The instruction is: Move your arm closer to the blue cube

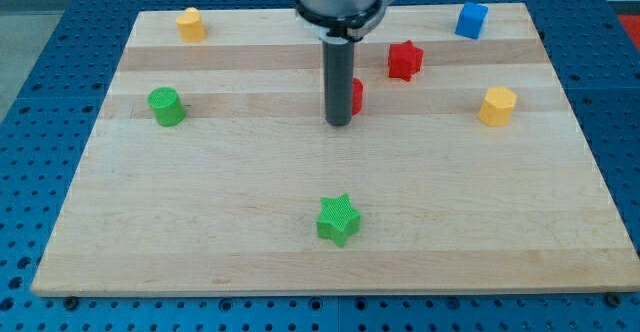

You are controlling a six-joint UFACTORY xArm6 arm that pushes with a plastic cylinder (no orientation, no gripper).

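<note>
1. My tip [339,123]: board centre, a bare rod with no hand to spread or pinch
2. Blue cube [471,20]: at 2 o'clock, well apart
3. Red block [356,95]: touching the rod, partly hidden

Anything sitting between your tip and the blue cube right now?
In the camera view, the red star lies near the line from my tip to the blue cube; a red block touches the rod's right.
</note>
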